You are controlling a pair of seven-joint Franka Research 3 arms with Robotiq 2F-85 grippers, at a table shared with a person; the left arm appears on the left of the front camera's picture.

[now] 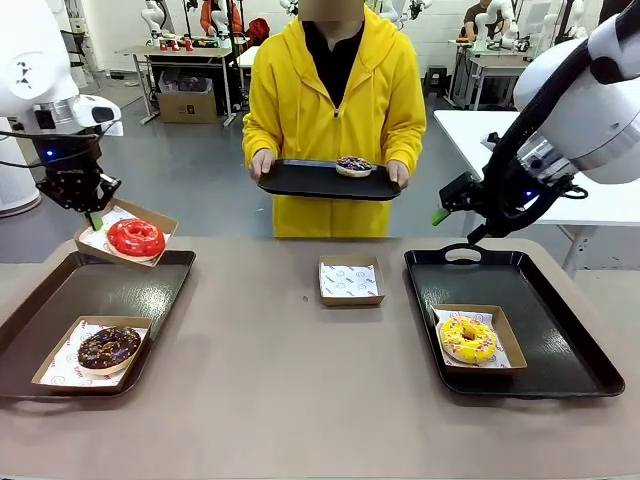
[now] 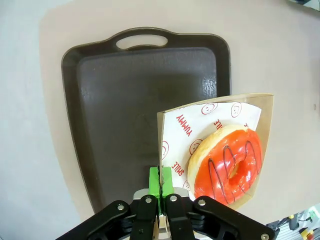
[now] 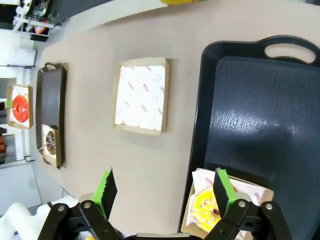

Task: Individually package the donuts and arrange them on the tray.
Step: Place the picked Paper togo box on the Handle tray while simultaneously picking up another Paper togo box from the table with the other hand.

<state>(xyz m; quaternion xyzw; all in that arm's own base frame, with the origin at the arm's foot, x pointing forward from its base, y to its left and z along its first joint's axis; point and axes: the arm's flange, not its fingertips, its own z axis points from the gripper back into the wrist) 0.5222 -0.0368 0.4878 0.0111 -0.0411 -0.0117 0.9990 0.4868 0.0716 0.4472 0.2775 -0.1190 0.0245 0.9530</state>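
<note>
My left gripper (image 1: 95, 215) is shut on the rim of a cardboard box (image 1: 160, 225) holding the red donut (image 1: 135, 238), tilted above the far end of the left tray (image 1: 170, 290). From the left wrist, green pads (image 2: 154, 181) pinch the box edge beside the red donut (image 2: 227, 165). A chocolate donut (image 1: 108, 347) lies boxed on that tray. The yellow donut (image 1: 468, 340) sits boxed on the right tray (image 1: 560, 330). My right gripper (image 1: 445, 205) hangs open above that tray's far left corner. The person holds a black tray (image 1: 300, 182) with the purple-and-white donut (image 1: 354, 166).
An empty paper-lined box (image 1: 350, 280) lies on the table between the two trays; the right wrist view has this empty box (image 3: 142, 97) ahead of the open gripper (image 3: 165, 187). The person stands at the far edge of the table.
</note>
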